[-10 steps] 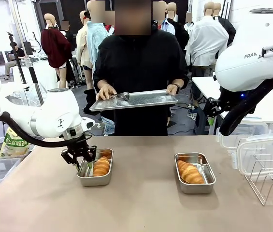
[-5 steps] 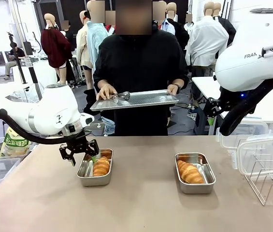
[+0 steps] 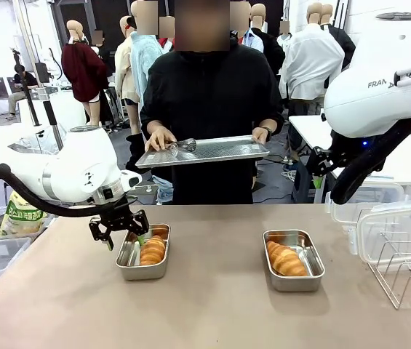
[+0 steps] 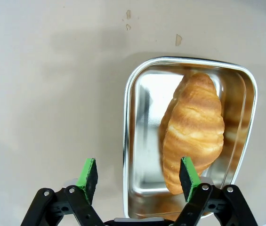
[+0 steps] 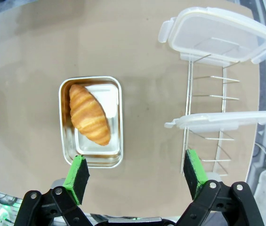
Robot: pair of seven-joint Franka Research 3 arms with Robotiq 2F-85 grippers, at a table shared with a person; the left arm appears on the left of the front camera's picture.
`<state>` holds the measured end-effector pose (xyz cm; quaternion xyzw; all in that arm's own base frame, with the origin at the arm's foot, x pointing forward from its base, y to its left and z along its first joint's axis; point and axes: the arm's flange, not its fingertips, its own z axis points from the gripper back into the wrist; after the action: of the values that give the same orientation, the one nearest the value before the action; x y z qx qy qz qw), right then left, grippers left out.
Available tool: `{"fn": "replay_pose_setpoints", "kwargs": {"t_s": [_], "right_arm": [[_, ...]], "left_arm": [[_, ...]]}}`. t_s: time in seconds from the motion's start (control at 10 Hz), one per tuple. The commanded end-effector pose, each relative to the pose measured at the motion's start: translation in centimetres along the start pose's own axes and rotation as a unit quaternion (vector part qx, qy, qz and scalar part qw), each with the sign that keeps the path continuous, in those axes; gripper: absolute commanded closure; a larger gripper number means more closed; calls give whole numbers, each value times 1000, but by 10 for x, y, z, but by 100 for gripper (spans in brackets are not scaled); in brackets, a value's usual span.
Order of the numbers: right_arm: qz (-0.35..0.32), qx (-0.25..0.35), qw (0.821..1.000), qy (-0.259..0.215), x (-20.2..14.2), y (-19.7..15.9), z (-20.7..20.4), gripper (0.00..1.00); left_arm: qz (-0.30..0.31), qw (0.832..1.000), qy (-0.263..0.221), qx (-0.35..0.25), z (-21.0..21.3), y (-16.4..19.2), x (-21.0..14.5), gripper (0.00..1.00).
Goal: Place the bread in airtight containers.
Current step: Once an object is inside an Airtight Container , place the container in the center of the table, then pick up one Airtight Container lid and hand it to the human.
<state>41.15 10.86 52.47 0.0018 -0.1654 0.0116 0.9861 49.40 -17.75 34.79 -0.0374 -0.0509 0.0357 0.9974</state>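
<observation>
Starting nearest, on the tan table point(image 3: 212, 313): two steel tins set well apart, one croissant lying inside each. On the picture's left, the left tin point(image 3: 141, 273), with the left croissant point(image 3: 152, 249) laid lengthwise toward its right side and bare steel showing beside it. Poised just above this tin's left rim, the left gripper point(image 3: 120, 234), jaws spread wide and gripping nothing. Seen along its fingers, one green pad point(image 4: 88, 172) over bare table beside the tin, the other over the croissant's near end, the tin's rim between the two. On the picture's right, the right tin point(image 3: 296, 283), with the right croissant point(image 3: 286, 258) set slantwise across it. High above and looking straight down on that tin, the right gripper point(image 5: 135, 172), jaws likewise wide apart and empty, well clear of tin and bread. Beside the right tin, at the table's right edge, a wire rack point(image 3: 409, 280) carrying two clear plastic lids point(image 3: 396, 231). Off the table's left edge, a yellow-green snack bag point(image 3: 20, 215). Farthest off, across the table, a person in black holding a flat steel tray point(image 3: 220, 151) level in both hands, one hand point(image 3: 160, 137) just beside the tongs point(image 3: 183, 145) lying on that tray
</observation>
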Motion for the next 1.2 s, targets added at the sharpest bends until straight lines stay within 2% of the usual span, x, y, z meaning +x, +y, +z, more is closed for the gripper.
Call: {"fn": "replay_pose_setpoints", "kwargs": {"t_s": [0.0,0.8,1.1], "right_arm": [[-6,-2,1000,-1,0,1,1,0],[-6,-2,1000,-1,0,1,1,0],[-6,-2,1000,-1,0,1,1,0]], "left_arm": [[0,1000,-4,-1,0,0,1,10],[0,1000,0,0,0,0,0,10],[-69,996,-48,-7,60,-23,-16,10]]}}
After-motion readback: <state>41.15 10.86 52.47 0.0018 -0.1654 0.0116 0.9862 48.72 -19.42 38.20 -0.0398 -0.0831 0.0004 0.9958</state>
